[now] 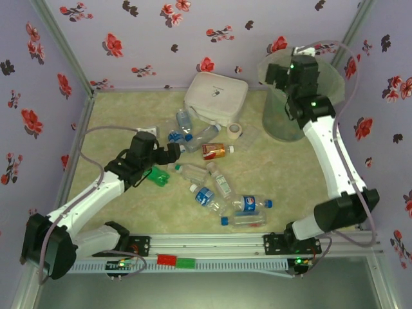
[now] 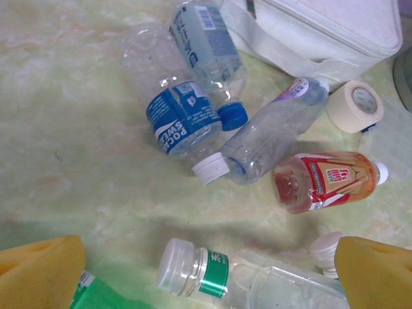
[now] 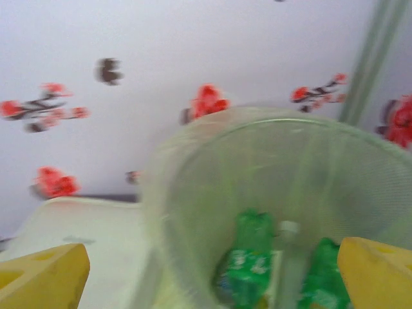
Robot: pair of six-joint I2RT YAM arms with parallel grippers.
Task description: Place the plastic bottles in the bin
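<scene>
A white rounded square box point(image 1: 215, 96) and a small cream tape roll point(image 2: 355, 106) crowd the far side of the clear blue-labelled plastic bottles point(image 2: 187, 122) scattered on the table. One label partly reads "SWEA"; the amber bottle point(image 2: 325, 180) has red print too blurred to read. The left gripper point(image 2: 209, 277) hangs over them, jaws wide apart, while the right gripper point(image 3: 212, 273), jaws spread and empty, is above the tall translucent grey-green bin point(image 3: 360, 167) holding green bottles point(image 3: 248, 264).
</scene>
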